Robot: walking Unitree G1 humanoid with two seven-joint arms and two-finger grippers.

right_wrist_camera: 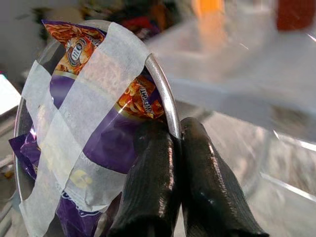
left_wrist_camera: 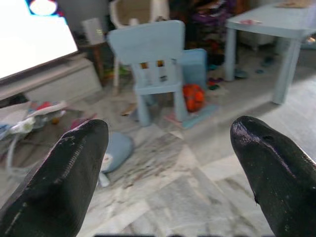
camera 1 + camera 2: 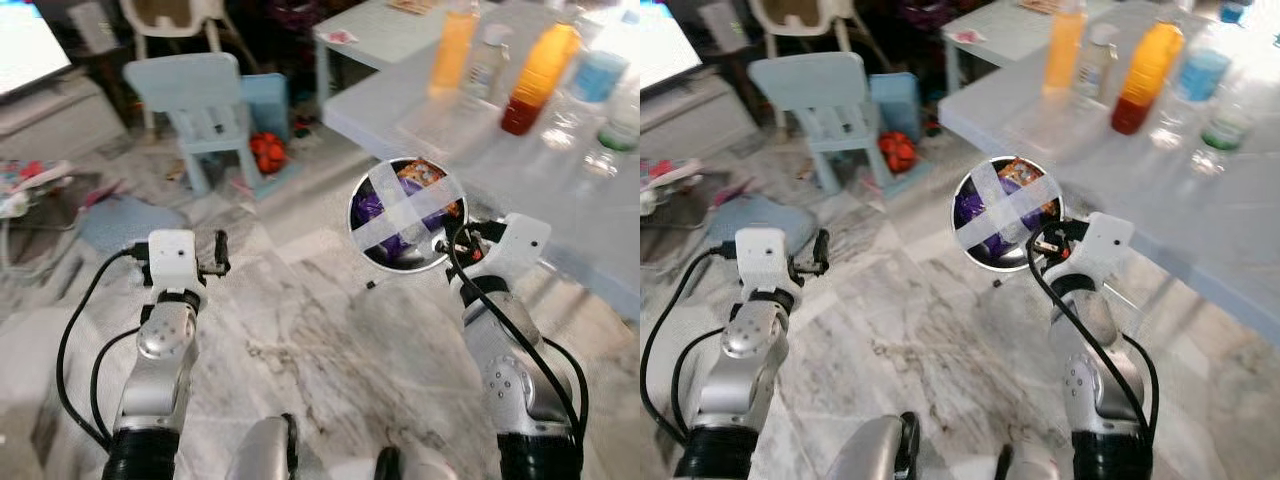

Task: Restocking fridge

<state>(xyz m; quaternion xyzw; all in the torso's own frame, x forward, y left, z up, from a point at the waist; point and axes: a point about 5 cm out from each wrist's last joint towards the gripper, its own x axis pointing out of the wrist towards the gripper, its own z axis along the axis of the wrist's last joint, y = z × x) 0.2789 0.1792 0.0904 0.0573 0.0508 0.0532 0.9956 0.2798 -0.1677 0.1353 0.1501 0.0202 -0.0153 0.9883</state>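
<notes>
A round metal bowl (image 3: 372, 250) holds purple and orange snack packets (image 1: 133, 98) under a cross of white tape (image 3: 405, 208). My right gripper (image 1: 177, 136) is shut on the bowl's rim (image 1: 160, 94), one finger inside and one outside, carrying it above the marble floor beside the table. My left gripper (image 2: 170, 163) is open with nothing between its fingers (image 2: 64, 177), held out over the floor at the left (image 3: 215, 250). On the pale blue table (image 3: 400, 110) stand orange juice bottles (image 3: 540, 75) and clear water bottles (image 3: 487, 60).
A small light blue child's chair (image 3: 205, 110) stands ahead on the left with a red toy (image 3: 268, 152) beside it. A white high chair (image 3: 170, 20) is behind it. A low TV stand (image 3: 45, 115) and floor clutter lie far left. Marble floor (image 3: 300, 330) stretches ahead.
</notes>
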